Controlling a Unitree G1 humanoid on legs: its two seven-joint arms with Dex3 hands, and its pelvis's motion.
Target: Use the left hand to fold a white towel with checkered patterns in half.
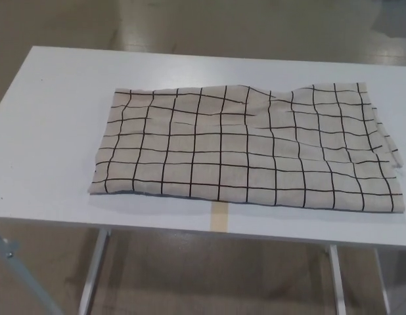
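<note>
Loosely rumpled, the black-gridded cream cloth towel (246, 149) lies on the smooth white table (52, 131); neither hand shows.

white table (52, 131), checkered towel (246, 147) spread flat on it, right edge near the table's right side

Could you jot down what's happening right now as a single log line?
towel: lying flat on table, slightly wrinkled | left hand: not in view | right hand: not in view | tape strip: at table's near edge
</note>
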